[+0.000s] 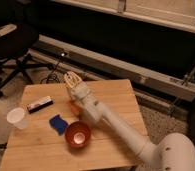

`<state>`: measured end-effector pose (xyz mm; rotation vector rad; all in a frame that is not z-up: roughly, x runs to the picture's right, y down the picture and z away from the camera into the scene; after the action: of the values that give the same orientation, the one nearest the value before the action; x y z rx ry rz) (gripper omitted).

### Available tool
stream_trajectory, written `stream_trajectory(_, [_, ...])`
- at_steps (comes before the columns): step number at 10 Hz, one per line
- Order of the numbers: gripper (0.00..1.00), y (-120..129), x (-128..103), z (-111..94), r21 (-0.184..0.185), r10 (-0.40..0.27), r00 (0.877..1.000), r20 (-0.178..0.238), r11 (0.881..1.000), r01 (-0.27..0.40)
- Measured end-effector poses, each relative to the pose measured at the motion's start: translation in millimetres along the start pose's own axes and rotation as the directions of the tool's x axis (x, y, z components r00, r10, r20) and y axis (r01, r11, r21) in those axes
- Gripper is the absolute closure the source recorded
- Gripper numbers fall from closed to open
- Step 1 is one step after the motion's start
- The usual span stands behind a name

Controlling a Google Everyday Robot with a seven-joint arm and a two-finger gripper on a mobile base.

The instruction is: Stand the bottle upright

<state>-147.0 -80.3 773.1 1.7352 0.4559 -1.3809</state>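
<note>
bottle (39, 104) lying flat, pincer (72, 80) over table (118, 97)

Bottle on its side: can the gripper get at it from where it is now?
Probably yes. The gripper hangs over the far side of the table; only bare wood separates it from the bottle.

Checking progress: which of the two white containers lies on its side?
The dark-labelled bottle, flat on the table beside the gripper; the paper cup stands upright.
</note>
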Motion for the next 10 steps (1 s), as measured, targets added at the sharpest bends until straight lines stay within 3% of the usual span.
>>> stream_trajectory(2, [0.71, -0.4, -3.0, -2.5, -0.003, 0.010, 1.000, 0.009, 1.000, -0.010])
stream_trajectory(5, [0.39, -3.5, -5.3, -4.5, 0.004, 0.017, 1.000, 0.020, 1.000, -0.017])
stream_trajectory(6, [0.34, -3.9, -6.0, -5.0, 0.006, 0.015, 1.000, 0.023, 1.000, -0.015])
stream_trajectory(10, [0.33, -4.8, -8.1, -5.7, 0.016, -0.001, 0.999, 0.038, 1.000, 0.000])
